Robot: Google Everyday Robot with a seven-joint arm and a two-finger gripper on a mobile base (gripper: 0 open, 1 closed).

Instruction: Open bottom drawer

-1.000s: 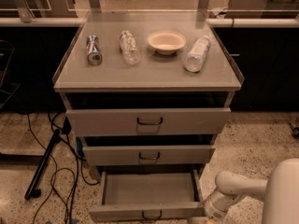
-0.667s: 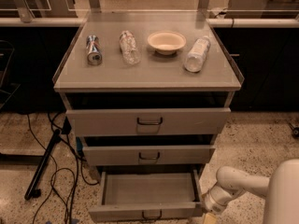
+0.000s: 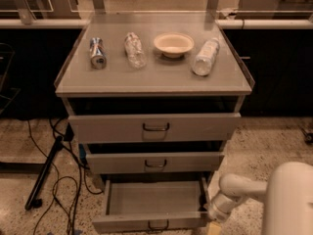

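The bottom drawer (image 3: 151, 223) of the grey cabinet is pulled far out. Its inside shows and holds nothing. Its small dark loop handle (image 3: 158, 225) sits at the centre of the front, at the lower edge of the view. My gripper (image 3: 213, 224) is at the drawer's front right corner, low down and partly cut off by the frame. The white wrist (image 3: 221, 208) above it hides most of it.
The top drawer (image 3: 155, 127) and middle drawer (image 3: 155, 163) stand slightly out. On the cabinet top (image 3: 161, 77) lie a can (image 3: 98, 53), two plastic bottles (image 3: 135, 49) (image 3: 205, 57) and a bowl (image 3: 173, 44). Cables and a dark stand leg (image 3: 45, 173) lie on the floor at left.
My arm has shifted a little by the drawer's right front corner, the forearm rising slightly. The bottom drawer stays pulled out about as far as before.
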